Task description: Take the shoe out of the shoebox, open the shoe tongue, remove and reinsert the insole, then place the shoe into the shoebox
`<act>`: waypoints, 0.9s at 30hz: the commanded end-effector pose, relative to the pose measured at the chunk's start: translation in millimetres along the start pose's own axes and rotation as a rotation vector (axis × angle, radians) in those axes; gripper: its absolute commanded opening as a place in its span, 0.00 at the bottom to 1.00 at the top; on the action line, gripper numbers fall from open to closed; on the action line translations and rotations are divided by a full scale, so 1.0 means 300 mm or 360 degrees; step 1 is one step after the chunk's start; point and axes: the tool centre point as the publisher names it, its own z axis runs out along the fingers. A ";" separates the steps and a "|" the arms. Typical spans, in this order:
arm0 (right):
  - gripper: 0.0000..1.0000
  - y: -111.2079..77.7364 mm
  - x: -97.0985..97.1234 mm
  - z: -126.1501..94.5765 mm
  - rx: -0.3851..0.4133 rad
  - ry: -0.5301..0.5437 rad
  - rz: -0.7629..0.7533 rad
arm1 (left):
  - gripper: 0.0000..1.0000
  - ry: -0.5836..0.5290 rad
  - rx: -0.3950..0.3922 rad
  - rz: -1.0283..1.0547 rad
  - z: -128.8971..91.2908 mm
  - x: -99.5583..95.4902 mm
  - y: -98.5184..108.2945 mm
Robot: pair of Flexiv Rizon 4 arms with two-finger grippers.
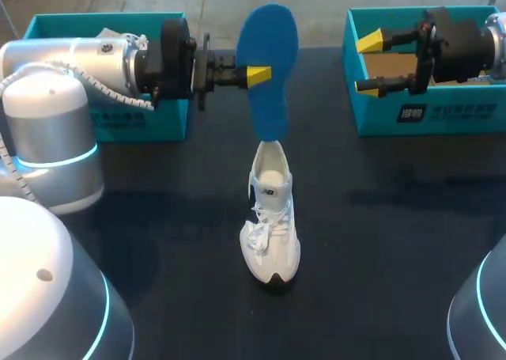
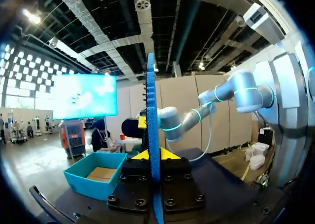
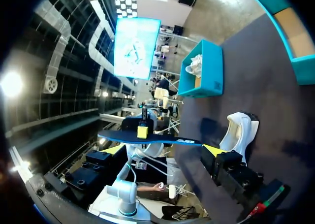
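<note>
One insole (image 1: 269,28) stands upright over the shoe (image 1: 271,233), pinched by the left end effector (image 1: 257,75), likely for reinsertion; the right end effector (image 1: 368,62) hangs open.

black table (image 1: 395,217), crumpled white paper (image 3: 196,64)

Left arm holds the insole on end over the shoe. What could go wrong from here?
1. Nothing steadies the shoe: the right gripper is open and well clear of it, so a push from the insole may tip or slide it.
2. The left gripper pinches the insole mid-length; its lower end could buckle at the shoe's opening.
</note>
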 end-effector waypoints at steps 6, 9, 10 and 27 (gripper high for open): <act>1.00 0.000 -0.001 0.002 0.0000 -0.0002 0.0000 | 0.00 -0.0096 -0.0003 -0.1077 -0.003 0.027 -0.010; 1.00 0.000 -0.001 0.002 0.0000 -0.0002 0.0000 | 0.00 -0.0076 -0.0078 -0.1218 -0.005 0.035 0.000; 1.00 0.000 -0.001 0.002 0.0000 -0.0002 0.0000 | 0.00 -0.0070 -0.0097 -0.1261 -0.006 0.039 0.002; 1.00 0.000 -0.001 0.002 0.0000 -0.0002 0.0000 | 0.00 -0.0054 -0.0039 -0.2082 0.003 0.070 0.019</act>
